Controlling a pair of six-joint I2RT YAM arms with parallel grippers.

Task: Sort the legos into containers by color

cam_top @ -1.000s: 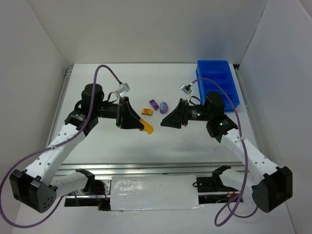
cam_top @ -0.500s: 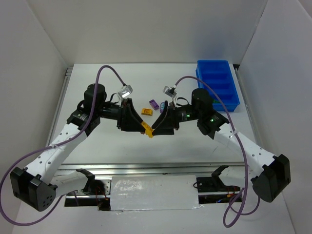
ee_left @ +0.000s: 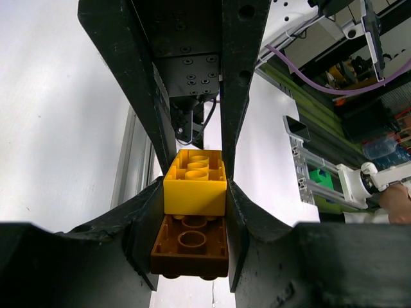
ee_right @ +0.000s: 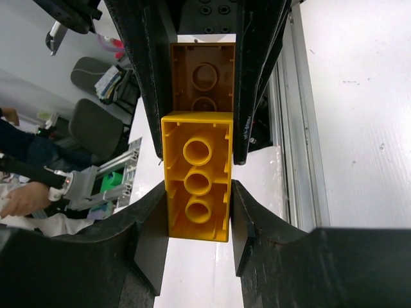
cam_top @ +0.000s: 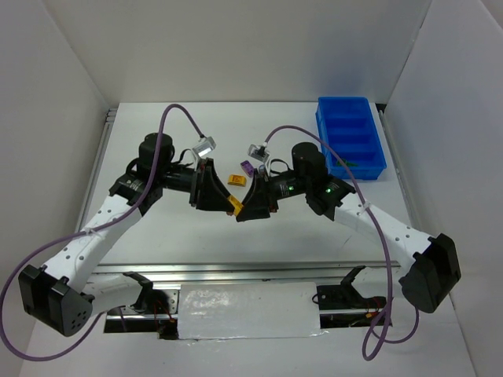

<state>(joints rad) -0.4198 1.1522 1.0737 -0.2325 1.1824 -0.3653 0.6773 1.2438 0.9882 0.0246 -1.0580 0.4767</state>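
Observation:
A yellow brick [cam_top: 235,208] and a brown brick, stuck together end to end, hang above the table between my two grippers. My left gripper [cam_top: 229,204] is shut on the brown brick [ee_left: 189,247], with the yellow brick [ee_left: 194,189] sticking out beyond its tips. My right gripper [cam_top: 243,211] faces it and is shut on the yellow brick [ee_right: 197,186]; the brown brick [ee_right: 204,77] shows beyond it, between the left fingers. An orange brick [cam_top: 236,180] and a purple brick [cam_top: 248,168] lie on the table behind the grippers. The blue tray [cam_top: 343,102] stands at the back right.
White walls close in the table on the left, back and right. A metal rail [cam_top: 106,133] runs along the left edge. Cables loop above both wrists.
My right gripper has swung left across the table to meet the left gripper and now grips the yellow brick. The left gripper has barely moved.

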